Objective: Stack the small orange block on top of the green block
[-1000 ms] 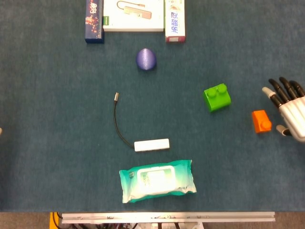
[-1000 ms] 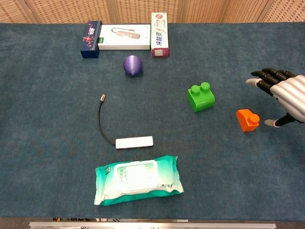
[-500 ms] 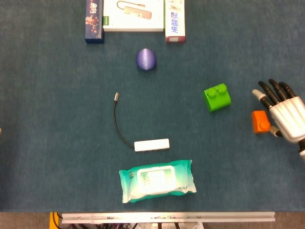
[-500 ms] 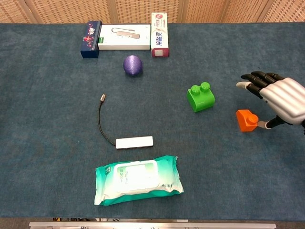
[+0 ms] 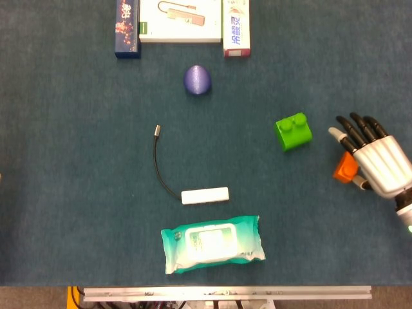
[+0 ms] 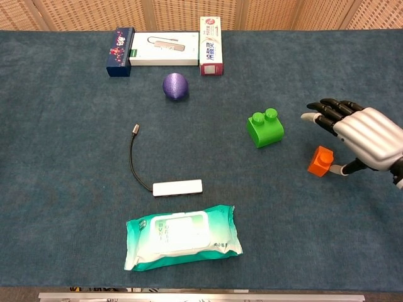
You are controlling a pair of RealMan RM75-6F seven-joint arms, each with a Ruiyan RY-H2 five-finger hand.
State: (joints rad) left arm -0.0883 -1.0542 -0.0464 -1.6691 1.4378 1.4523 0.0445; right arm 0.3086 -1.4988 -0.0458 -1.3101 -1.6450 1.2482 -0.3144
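Note:
The green block point(image 5: 293, 132) point(image 6: 265, 128) stands right of the table's middle, its two studs up. The small orange block point(image 5: 344, 168) point(image 6: 320, 161) lies to its right and a little nearer, turned at an angle on the table. My right hand point(image 5: 376, 158) point(image 6: 365, 135) hovers over the orange block's right side with its fingers spread and stretched toward the green block. Its thumb touches the orange block's right face, and nothing is gripped. In the head view the hand covers part of the orange block. My left hand shows in neither view.
A purple ball point(image 5: 197, 80) lies behind the middle. A white adapter with a black cable point(image 5: 205, 196) and a green wipes pack point(image 5: 212, 243) lie near the front. Several boxes point(image 5: 180, 20) line the far edge.
My right hand has moved left over the orange block. Its thumb has met the block, which has shifted slightly left and turned round on the table.

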